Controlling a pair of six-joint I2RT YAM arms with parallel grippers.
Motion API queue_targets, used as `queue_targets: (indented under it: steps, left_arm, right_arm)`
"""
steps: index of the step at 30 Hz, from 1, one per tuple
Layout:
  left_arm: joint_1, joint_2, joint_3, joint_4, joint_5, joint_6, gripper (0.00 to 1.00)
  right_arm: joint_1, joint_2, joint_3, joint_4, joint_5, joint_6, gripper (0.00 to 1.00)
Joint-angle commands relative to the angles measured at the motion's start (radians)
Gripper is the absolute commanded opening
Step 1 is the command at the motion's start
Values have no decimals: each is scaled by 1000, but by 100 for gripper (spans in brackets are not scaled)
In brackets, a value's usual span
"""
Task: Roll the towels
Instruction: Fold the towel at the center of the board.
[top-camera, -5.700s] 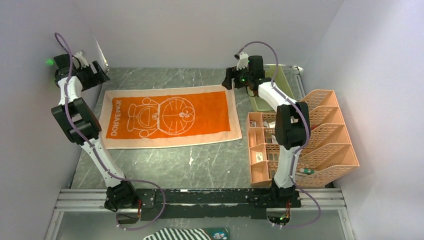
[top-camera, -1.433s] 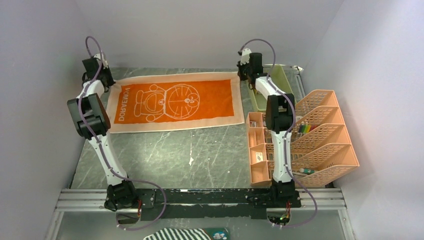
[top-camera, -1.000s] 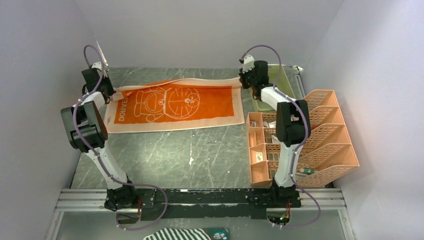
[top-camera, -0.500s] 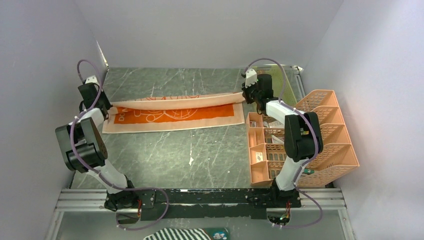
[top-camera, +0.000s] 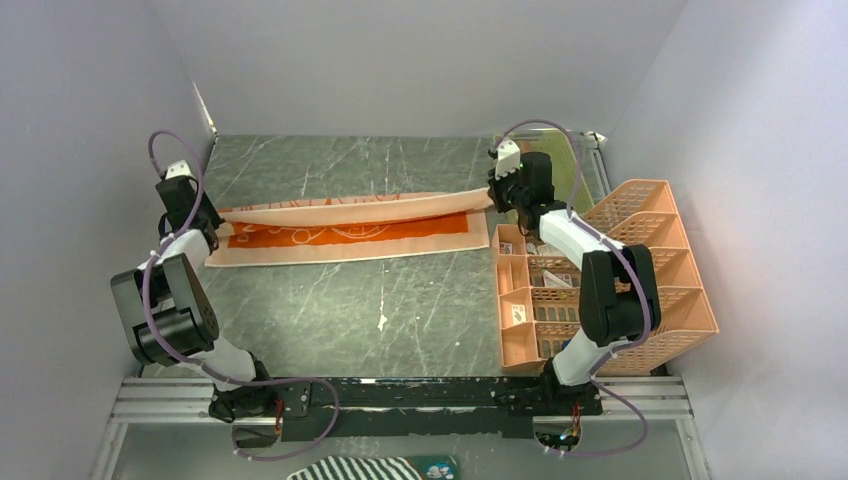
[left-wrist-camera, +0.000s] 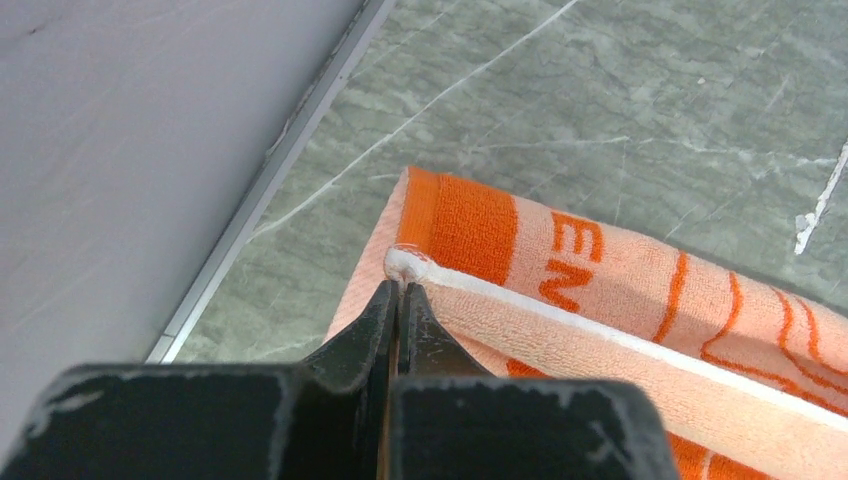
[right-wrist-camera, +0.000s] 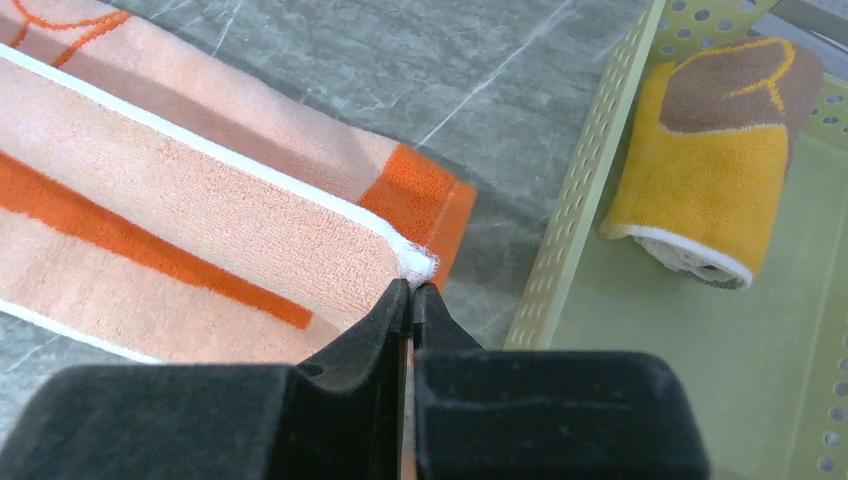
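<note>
The left claw (left-wrist-camera: 397, 290) and right claw (right-wrist-camera: 412, 290) are each pinched shut on a far corner of the orange towel (top-camera: 350, 233), holding that edge above the half on the table (top-camera: 400, 320), probably to fold it for rolling; only "EM" of its lettering reads, and the yellow towel (right-wrist-camera: 690, 170) lies rolled in a tray (right-wrist-camera: 580, 180).

Both arms are reaching out toward the far half of the table, with elbows bending and poking outward to the sides. The left gripper (left-wrist-camera: 397, 290) is sitting by the far left wall, jaws squeezing together and pinching a corner of the orange towel (left-wrist-camera: 600, 300). The right gripper (right-wrist-camera: 411, 290) is doing the same over on the far right, clamping the opposite corner. Both wrists are tilting downward, I think, but the overhead shot is pretty small.
</note>
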Motion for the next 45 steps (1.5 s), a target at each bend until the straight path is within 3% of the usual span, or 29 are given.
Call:
queue_targets:
  steps: [1, 10, 13, 14, 16, 18, 19, 22, 26, 28, 33, 35, 38, 45]
  left_arm:
    - [9, -67, -29, 12, -29, -9, 7]
    - [8, -110, -53, -5, -35, -21, 7]
    - [7, -128, -42, -27, -15, -27, 13]
    - [7, -142, -38, -41, -11, -31, 19]
    - [7, -185, -41, -58, -8, -45, 40]
    - [7, -245, -56, -67, -10, -59, 78]
    - [7, -277, -65, -69, -13, -63, 87]
    - [7, -376, -90, -74, -21, -71, 91]
    - [7, -427, -95, -66, -9, -58, 92]
    - [7, -384, -65, -89, 60, -34, 90]
    - [-5, -172, 148, -282, 260, -45, 67]
    - [-56, -139, 175, -271, 271, -39, 65]
    - [-149, -87, 216, -256, 231, -8, 64]
    - [-171, 80, 288, -369, 326, -80, 47]
  right_arm:
    - [22, -54, -7, -40, 14, -3, 0]
    - [79, -83, -22, -133, 82, 6, 2]
    - [79, -94, -23, -151, 149, 36, 28]
    - [79, -103, -25, -149, 173, 50, 36]
    - [78, -134, -31, -121, 218, 75, 48]
    - [78, -181, -83, -67, 241, 96, 62]
    - [76, -205, -101, -34, 241, 106, 67]
    - [77, -281, -150, 73, 236, 136, 75]
    - [79, -286, -156, 173, 168, 170, 77]
    - [83, -231, -102, 142, 104, 181, 77]
    - [154, 24, 196, -114, 22, 208, 67]
    - [210, 100, 262, -144, 62, 187, 67]
    - [265, 197, 329, -156, 57, 210, 66]
    - [275, 318, 356, -191, 29, 253, 60]
